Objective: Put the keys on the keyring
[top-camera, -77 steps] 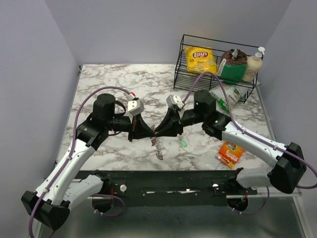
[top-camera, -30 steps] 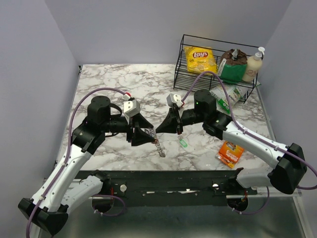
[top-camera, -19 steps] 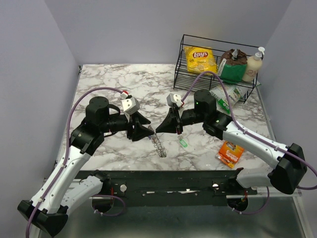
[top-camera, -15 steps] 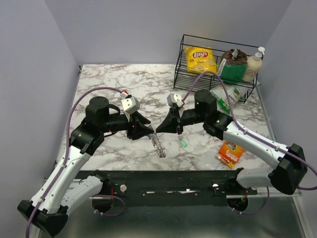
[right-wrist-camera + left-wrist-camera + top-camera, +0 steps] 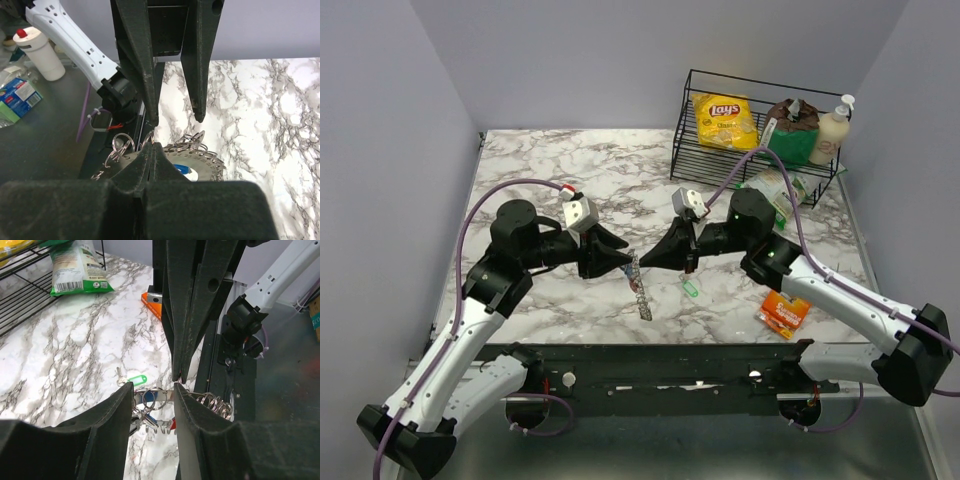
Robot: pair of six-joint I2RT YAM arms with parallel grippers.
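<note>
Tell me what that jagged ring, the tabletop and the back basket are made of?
The keyring looks like bare grey metal: it glints, with shiny wire loops along its rim. The table shows white with grey veins, marble or a printed imitation; I cannot tell. The basket seems thin wire, coated matte black.

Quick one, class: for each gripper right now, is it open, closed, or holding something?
Left gripper: open, gripping nothing.
Right gripper: closed on the keyring.
</note>
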